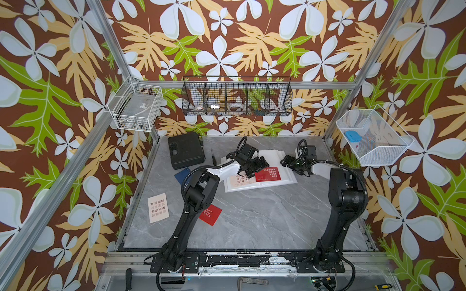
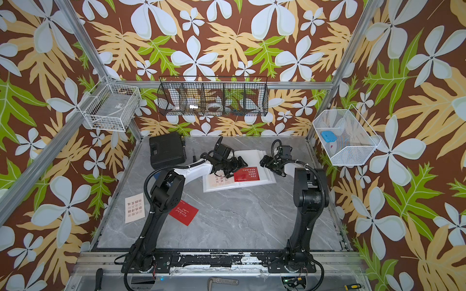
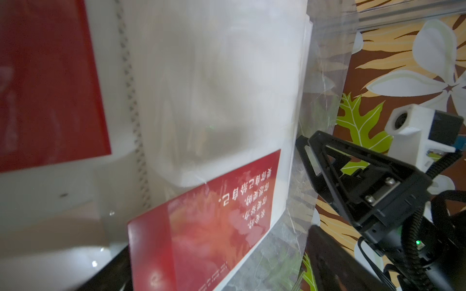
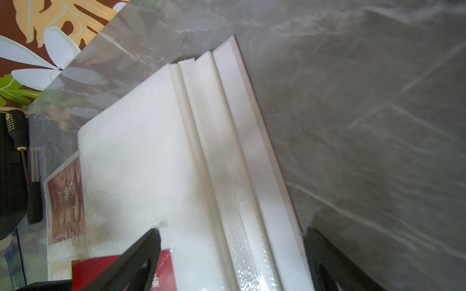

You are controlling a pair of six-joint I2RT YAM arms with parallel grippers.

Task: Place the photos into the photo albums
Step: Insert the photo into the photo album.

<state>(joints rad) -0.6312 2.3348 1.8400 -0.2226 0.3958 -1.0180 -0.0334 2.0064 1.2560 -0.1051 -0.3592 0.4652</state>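
My right gripper [image 4: 232, 230], jaws wide and empty over the open album [image 4: 141, 151], and left gripper [image 1: 257, 167], equally wide, flank the red card [image 1: 267, 173] lying on its page; a careless nudge could skid it off.

My two arms, seen remotely
Left arm [image 1: 182, 226] and right arm [image 1: 337, 223]: black links, white forearm shells, ribbed black hoses.

We find Chinese and Latin print, some clear enough for us to read off. There are white columns, upside down, on the red card [image 3: 201, 221] lying on the photo album [image 1: 271, 157], and large brown characters on the cream card [image 1: 239, 180] beside it. The loose cream card [image 1: 158, 207] carries rows, and the loose red card [image 1: 210, 214] white script.
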